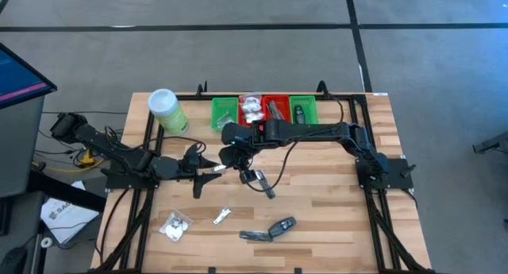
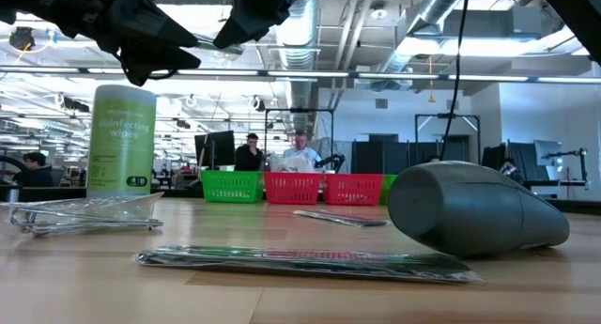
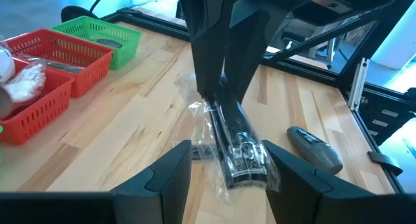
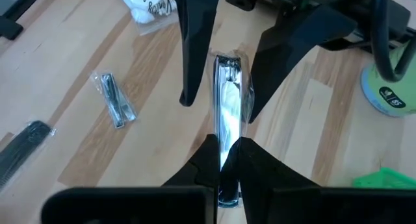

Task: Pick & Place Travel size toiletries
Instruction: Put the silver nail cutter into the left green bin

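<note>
Right hand (image 4: 227,160) pinches packaged nail clipper (image 4: 227,94); left hand (image 3: 224,178) spread.

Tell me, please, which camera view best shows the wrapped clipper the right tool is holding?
The right wrist view: the clipper fills the centre, pinched by the right tool. The left wrist view shows it wrapped, the high view tiny; in the low view I cannot find it.

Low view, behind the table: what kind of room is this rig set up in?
Most likely an open lab or workshop office. Bare ceiling ducts and pipes run overhead, people sit at monitors in the background, and further dark metal frames like this rig's stand across the room.
</note>
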